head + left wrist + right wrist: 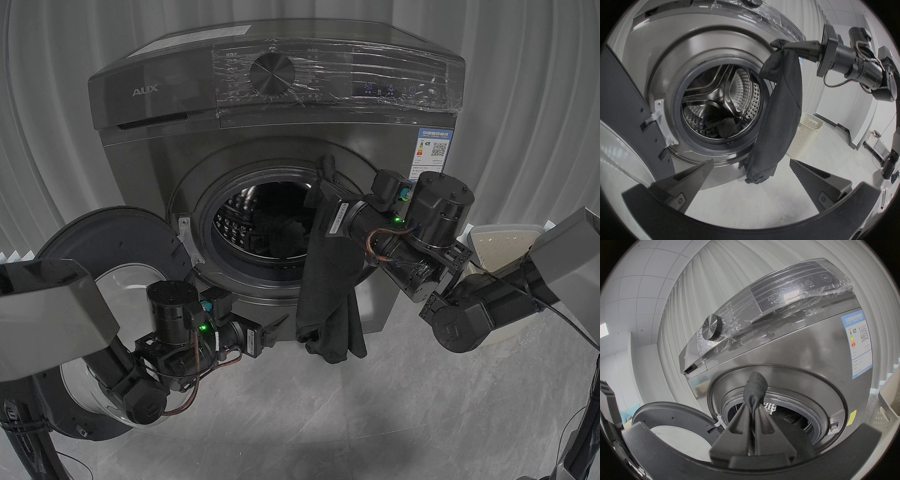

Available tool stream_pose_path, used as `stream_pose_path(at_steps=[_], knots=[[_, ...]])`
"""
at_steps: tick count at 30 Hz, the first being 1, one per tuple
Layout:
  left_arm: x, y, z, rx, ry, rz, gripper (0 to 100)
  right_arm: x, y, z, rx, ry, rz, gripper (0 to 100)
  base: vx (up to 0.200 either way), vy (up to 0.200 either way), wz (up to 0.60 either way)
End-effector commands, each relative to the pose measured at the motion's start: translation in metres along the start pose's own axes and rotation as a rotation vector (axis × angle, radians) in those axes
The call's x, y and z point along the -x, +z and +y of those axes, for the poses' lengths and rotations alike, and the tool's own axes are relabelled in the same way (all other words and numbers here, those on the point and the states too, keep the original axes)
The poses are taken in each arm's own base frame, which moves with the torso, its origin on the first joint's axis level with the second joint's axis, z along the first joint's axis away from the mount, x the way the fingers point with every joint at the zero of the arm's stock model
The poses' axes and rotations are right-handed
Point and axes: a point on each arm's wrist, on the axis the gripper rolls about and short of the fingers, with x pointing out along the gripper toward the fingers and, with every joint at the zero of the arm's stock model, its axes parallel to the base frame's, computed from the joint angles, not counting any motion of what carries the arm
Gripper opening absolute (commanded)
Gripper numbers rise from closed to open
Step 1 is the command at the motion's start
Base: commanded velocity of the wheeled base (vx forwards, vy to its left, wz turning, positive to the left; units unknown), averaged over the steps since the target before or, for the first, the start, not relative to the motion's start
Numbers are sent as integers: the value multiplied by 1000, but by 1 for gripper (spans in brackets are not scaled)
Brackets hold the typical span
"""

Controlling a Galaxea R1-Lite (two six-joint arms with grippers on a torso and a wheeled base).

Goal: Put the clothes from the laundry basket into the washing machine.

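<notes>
A pale curtain [519, 94] hung behind the washing machine [187, 150], whose door [106, 244] stood wide open.
The right gripper [753, 408] was clamped on the top end of a dark garment [328, 281], which hung at the right edge of the drum opening, its lower end above the floor [312, 406]. More dark clothes [723, 128] lay inside the drum. The left gripper [751, 162] hung low by the door, fingers spread, empty. The laundry basket [500, 240] stood at the machine's right side.

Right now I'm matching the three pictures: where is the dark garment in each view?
Head view: dark garment hangs mid-picture from the right gripper, before the drum opening.
Left wrist view: garment hanging beside the drum opening, basket behind.
Right wrist view: garment pinched in the gripper, before the opening.
Shared landmark: the drum opening.
</notes>
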Motion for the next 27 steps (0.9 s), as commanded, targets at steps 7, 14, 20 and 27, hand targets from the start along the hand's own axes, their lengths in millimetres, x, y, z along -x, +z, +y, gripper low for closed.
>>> stream_pose_path(at_steps=[7, 14, 20, 27], knots=[[-32, -23, -1, 11, -2, 29, 100, -2, -2, 1, -6, 1, -4, 0, 0, 0, 0], [-44, -35, -1, 15, -12, 24, 100, -1, -1, 4, -10, 10, -8, 0, 0, 0, 0], [-53, -43, -2, 15, -47, 32, 100, 0, -4, 9, -20, 13, -3, 0, 0, 0, 0], [-68, -44, -1, 19, -58, 4, 100, 0, -4, 12, -24, 4, -6, 0, 0, 0, 0]])
